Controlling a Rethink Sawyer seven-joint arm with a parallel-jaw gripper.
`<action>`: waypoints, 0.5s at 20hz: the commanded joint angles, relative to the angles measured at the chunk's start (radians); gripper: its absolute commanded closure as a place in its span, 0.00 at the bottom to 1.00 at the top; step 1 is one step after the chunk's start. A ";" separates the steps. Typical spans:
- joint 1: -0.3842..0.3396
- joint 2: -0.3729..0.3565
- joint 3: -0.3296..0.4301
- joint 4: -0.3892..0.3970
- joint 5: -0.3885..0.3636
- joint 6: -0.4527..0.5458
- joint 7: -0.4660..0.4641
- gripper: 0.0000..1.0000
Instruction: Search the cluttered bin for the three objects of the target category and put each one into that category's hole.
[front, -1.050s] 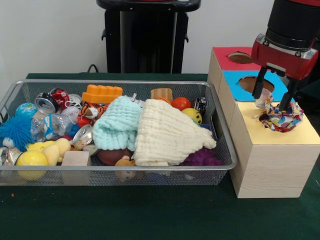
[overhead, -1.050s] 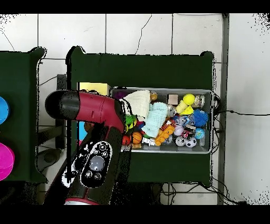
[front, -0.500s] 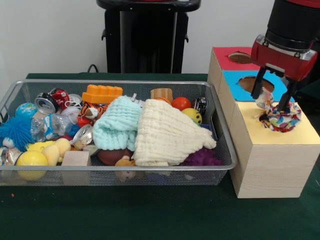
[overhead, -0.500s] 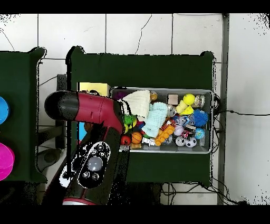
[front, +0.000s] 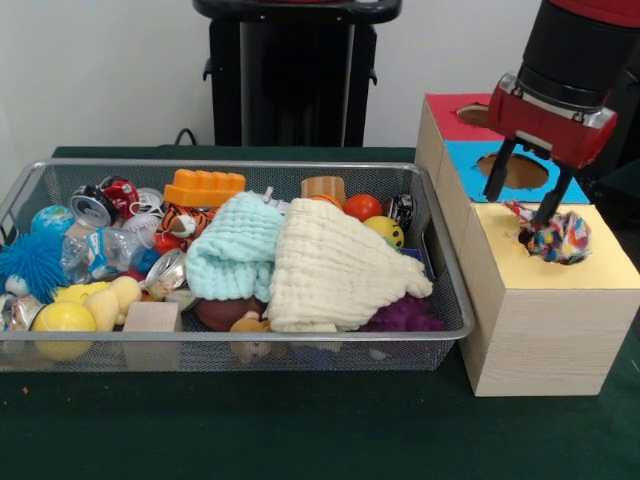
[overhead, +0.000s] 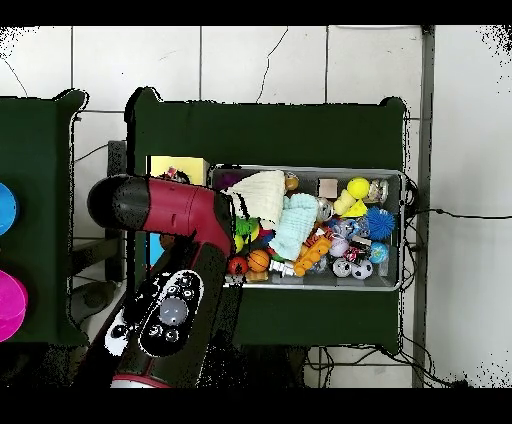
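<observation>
The gripper (front: 524, 182) was seen spread wide and empty above the yellow hole (front: 556, 240), where a patterned cloth (front: 560, 236) sat bunched; a straight lift was advisable to avoid snagging.

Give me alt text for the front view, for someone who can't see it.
The robot's open hand hovers over a multicoloured cloth sunk in the yellow box top's hole. Left, a wire bin overflows with toys, cans and two folded cloths.

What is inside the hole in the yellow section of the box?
A multicoloured patterned cloth sits bunched in the yellow section's hole, part still above the rim. Anything below it is hidden. The open pincer hangs just above.
</observation>
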 joint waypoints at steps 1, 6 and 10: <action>-0.022 0.080 0.026 -0.024 -0.025 -0.055 0.189 0.00; -0.038 0.088 0.051 -0.012 -0.023 -0.095 0.157 0.00; -0.013 0.087 0.012 -0.023 -0.029 -0.096 0.180 0.00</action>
